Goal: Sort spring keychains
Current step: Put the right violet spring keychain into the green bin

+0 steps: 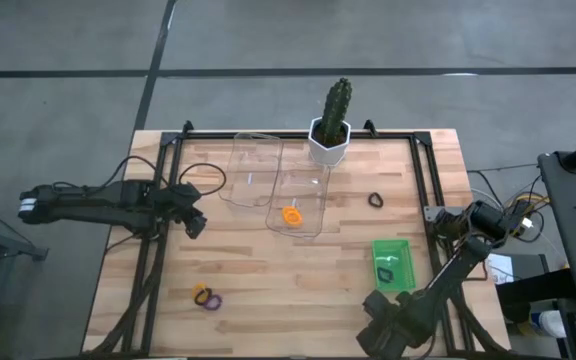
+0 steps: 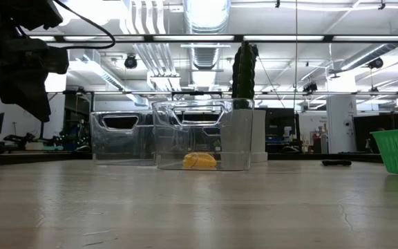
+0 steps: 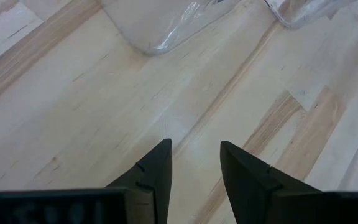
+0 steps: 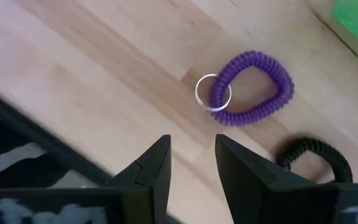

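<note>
Sorting partly done: one orange keychain (image 1: 291, 215) lies in a clear bin (image 1: 313, 186), others remain loose on the surface (image 1: 268, 270), while the left pincer (image 3: 194, 160) and right pincer (image 4: 191, 155) hover slightly parted and empty.

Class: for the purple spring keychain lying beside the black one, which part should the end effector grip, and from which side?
Grip the purple spring keychain on its coiled side farthest from the black keychain, coming straight down. It lies flat as an open loop, so one finger fits inside, one outside, clear of its metal ring.
</note>
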Robot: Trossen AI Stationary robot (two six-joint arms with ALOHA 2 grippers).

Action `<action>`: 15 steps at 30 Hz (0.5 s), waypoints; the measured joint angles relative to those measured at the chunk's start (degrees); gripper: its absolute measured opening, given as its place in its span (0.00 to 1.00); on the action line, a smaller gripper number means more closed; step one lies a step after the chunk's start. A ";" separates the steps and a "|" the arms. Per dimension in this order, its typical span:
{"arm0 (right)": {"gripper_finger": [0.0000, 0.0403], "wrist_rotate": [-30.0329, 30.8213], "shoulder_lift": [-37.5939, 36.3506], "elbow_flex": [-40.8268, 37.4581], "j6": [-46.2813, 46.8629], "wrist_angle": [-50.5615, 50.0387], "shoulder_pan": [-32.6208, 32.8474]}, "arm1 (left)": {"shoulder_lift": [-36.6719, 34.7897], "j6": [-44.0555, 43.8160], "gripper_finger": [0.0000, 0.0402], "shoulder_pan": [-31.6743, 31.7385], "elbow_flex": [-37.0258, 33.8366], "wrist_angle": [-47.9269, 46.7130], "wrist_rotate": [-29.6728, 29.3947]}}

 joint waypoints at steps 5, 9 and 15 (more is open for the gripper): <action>0.29 -0.58 2.64 -0.01 0.05 -0.06 -0.71 | -0.02 0.09 0.32 0.02 0.00 -0.03 0.02; 0.29 -0.82 4.38 -0.01 0.82 0.53 -0.81 | -0.02 0.10 0.32 0.00 0.00 -0.36 0.17; 0.29 -1.01 5.89 0.23 0.83 1.59 -1.05 | -0.02 0.13 0.32 0.00 0.00 -0.80 0.15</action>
